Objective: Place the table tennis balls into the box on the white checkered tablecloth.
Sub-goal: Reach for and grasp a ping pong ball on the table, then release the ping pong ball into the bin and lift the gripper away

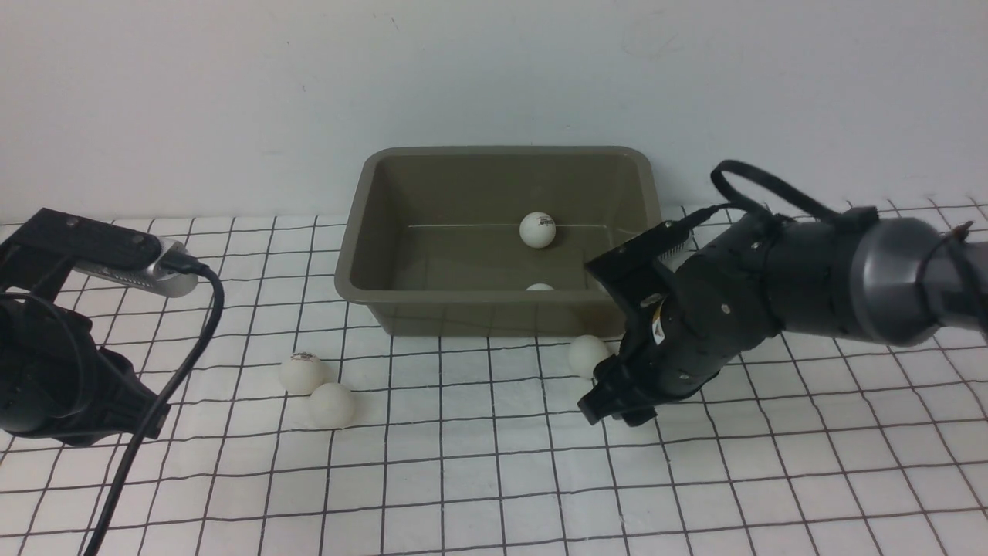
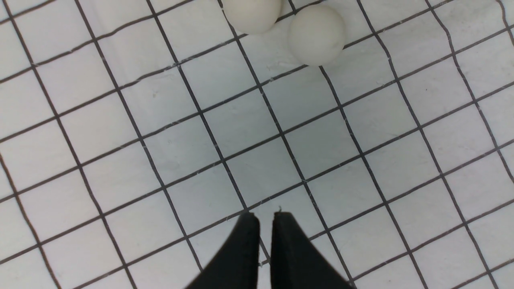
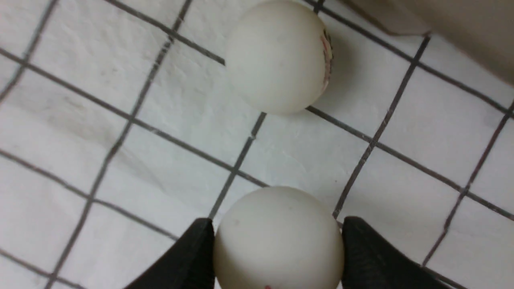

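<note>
The right gripper [image 3: 277,220] is pinching a table tennis ball [image 3: 278,245] from both sides; I judge a lift into the box [image 1: 432,201] ahead is coming next.

Box [image 1: 494,313] wall hides most of one ball [image 1: 539,287]. On the right wrist view, the gripped ball [image 3: 278,241] runs off the edge, red mark there, possibly a logo, cut short.

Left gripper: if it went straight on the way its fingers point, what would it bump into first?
Probably the table tennis ball cut off by the wrist view's edge, after bare tablecloth. The left gripper may pass above it; height is unclear.
</note>
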Controlling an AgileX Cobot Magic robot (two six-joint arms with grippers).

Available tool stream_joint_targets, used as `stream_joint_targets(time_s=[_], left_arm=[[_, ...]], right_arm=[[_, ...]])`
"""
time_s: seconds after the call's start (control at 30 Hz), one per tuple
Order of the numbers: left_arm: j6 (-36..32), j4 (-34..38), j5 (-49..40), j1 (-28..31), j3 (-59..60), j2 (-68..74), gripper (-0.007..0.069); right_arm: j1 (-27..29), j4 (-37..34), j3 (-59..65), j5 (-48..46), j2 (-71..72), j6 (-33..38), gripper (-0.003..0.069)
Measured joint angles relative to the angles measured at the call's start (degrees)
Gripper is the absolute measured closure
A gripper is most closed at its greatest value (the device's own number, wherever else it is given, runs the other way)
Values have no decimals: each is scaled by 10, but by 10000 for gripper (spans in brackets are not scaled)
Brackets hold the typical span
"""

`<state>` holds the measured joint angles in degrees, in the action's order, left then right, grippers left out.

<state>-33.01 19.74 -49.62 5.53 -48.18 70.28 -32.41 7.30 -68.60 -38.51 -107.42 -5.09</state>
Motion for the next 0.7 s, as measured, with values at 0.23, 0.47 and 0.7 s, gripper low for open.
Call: stream_joint_targets(time_s=[0.23,0.47,0.7], left_arm=[[0,0,0,0,0,0,594],[0,0,0,0,0,0,594],[0,0,1,0,0,0,594]], right_arm=[[-21,-32,-1,-1,106,31,293],[7,-10,-82,44,84,32,293],[32,-1,-224,26,-53,60,293]])
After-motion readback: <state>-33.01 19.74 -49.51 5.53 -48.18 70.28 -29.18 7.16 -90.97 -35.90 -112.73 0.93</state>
